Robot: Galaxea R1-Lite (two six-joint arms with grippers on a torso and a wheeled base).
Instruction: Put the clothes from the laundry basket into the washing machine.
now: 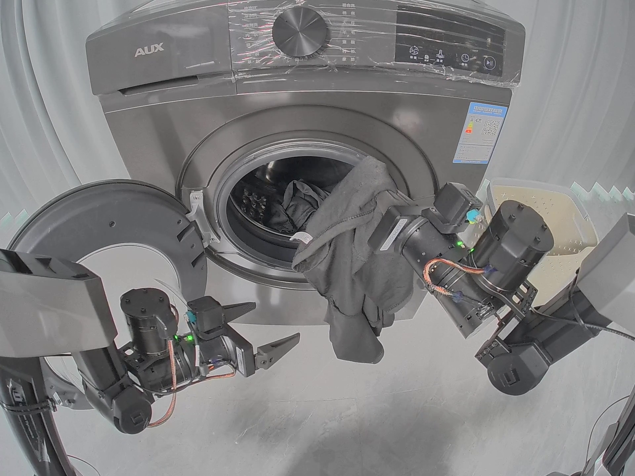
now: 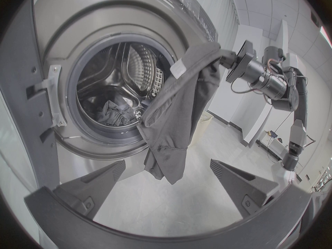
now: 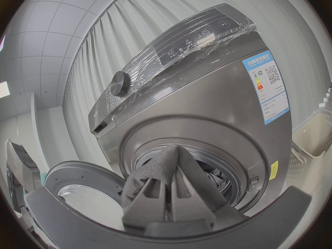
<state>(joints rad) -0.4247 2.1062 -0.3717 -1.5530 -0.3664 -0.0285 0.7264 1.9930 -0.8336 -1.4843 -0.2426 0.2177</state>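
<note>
Right pincer (image 3: 172, 180) clamped on grey garment (image 1: 350, 266), hanging half outside washing machine (image 1: 165, 127) mouth | left pincer (image 1: 276, 322) gaping, empty, low near door (image 1: 99, 219) | advice: drive deeper before releasing, so tail clears rim.

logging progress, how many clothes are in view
2: a grey garment in the right gripper at the drum mouth, a dark garment inside the drum; the laundry basket may hide more.

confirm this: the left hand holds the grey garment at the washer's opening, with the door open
No: the right hand holds the grey garment at the washer's opening, with the door open. The head view shows it; the left hand is open and empty.
</note>
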